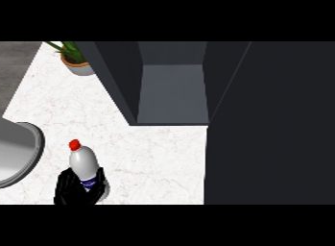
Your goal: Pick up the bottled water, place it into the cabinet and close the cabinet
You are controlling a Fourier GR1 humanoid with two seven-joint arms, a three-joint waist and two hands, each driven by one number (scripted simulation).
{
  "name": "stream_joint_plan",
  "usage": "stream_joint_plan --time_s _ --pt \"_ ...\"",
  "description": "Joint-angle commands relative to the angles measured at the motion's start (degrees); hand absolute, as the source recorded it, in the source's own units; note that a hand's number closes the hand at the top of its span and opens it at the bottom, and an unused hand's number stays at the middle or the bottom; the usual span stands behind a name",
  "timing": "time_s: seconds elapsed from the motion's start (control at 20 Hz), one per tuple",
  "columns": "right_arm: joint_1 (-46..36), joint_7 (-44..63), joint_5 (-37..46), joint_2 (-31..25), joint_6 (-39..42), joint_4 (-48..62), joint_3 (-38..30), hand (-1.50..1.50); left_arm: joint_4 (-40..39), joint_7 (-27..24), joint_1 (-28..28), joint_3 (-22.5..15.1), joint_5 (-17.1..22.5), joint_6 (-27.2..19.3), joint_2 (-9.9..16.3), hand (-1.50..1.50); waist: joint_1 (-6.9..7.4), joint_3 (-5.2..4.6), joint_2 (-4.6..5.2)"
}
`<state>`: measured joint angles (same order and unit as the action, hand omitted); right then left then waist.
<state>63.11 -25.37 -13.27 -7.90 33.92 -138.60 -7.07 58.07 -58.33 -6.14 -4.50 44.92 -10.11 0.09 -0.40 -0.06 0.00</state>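
Marble counter (156, 149), open cabinet (171, 93)

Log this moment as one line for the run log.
phase: grasp | left hand: shut on bottled water, upright on counter | right hand: unseen | cabinet: open

bottle (83, 161) upright on counter (156, 149), near front edge, left of centre | hand (74, 190) wrapped round bottle's lower part | sink (14, 153) left of bottle, apart | cabinet (171, 91) behind and right of bottle, open | cabinet door (276, 125) far right | potted plant (74, 58) at back, left of cabinet
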Motion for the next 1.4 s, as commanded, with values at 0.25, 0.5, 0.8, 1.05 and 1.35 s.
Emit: stream_joint_plan --time_s 0.25,0.5,0.8,1.05,1.35 --pt "-0.93 -0.82 -1.98 -0.85 1.57 -2.75 -0.32 -1.5 -5.82 11.25 10.87 -8.39 -6.36 12.69 9.72 1.5 -2.13 -0.09 0.2" --pt "1.21 2.59 -7.69 -2.3 1.41 -6.85 -3.56 -1.5 -9.68 5.98 15.18 -6.21 -7.43 16.72 8.86 1.5 -0.53 -0.04 0.14" --pt "-1.28 4.64 -4.26 0.76 -1.46 -7.87 -0.92 -1.5 1.98 13.63 14.14 -9.89 -9.39 11.21 8.34 1.5 0.31 0.05 -0.08" --pt "-0.05 2.66 -5.84 -0.62 1.08 -6.78 -2.95 -1.5 11.57 21.01 15.07 -13.03 -11.0 7.42 8.6 1.5 0.14 0.07 -0.19" --pt "0.95 2.31 -8.51 -0.45 0.89 -6.89 -5.01 -1.5 25.11 27.54 13.08 -21.12 -16.43 -3.78 3.33 1.5 0.16 0.08 -0.34"
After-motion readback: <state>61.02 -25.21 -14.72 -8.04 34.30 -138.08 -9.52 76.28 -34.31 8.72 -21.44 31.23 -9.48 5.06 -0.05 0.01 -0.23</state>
